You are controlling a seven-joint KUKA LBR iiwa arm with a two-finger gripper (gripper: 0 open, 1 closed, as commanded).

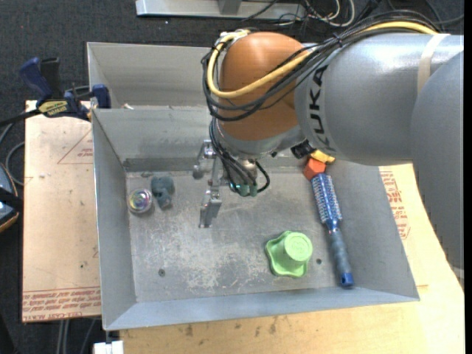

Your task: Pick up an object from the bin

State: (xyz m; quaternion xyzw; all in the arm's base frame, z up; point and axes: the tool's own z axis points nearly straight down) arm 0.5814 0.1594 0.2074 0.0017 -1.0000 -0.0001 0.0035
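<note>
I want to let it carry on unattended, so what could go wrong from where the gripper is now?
The gripper is over bare bin floor, so going down here would likely grasp nothing or hit metal. The nearest things, a grey-blue lump and a shiny ball at the view's left, sit close together; reaching for one may knock the other away.

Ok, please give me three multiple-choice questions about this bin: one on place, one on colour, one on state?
1. Where does the green piece lie? A) lower right of the floor B) upper left corner C) on the rim
2. What colour is the brush? A) red B) blue C) yellow
3. How is the brush? A) upright B) leaning on the rim C) lying flat
1 A: it sits near the bin's front wall. 2 B: bristles and handle are blue. 3 C: it lies along the right wall.
</note>
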